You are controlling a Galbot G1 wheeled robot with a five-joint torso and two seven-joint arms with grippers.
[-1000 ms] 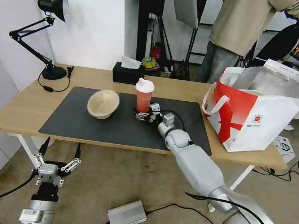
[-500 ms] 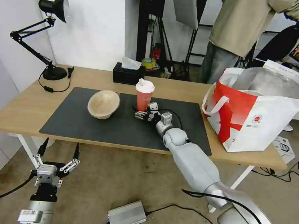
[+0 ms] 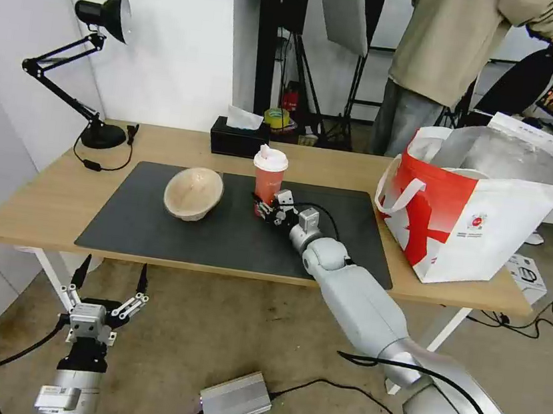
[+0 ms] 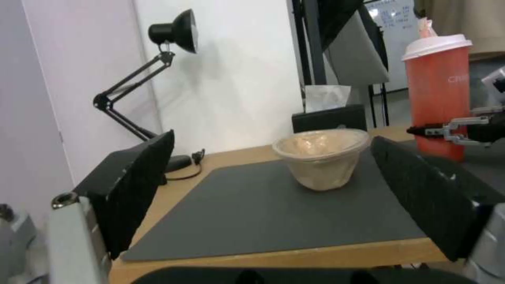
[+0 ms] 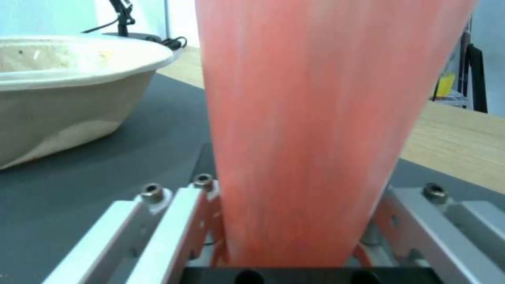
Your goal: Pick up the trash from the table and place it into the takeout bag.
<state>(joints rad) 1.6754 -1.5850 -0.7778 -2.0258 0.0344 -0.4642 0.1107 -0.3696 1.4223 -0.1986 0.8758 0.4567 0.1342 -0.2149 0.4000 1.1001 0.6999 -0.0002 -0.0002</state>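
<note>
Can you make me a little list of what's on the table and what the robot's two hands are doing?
table: light wood, dark grey mat
red cup: upright on the mat, white lid on
beige bowl: on the mat, beside the cup
takeout bag: standing open at the table's right end
right gripper: at the cup's base, fingers against both its sides
left gripper: in front of the table's near edge, above table height, fingers apart, holding nothing

Robot's got chunky silver-grey rounded arm segments (image 3: 371,313) with thin black cables looped alongside, plus bare aluminium finger bars (image 5: 158,225) dotted with hex screws.
</note>
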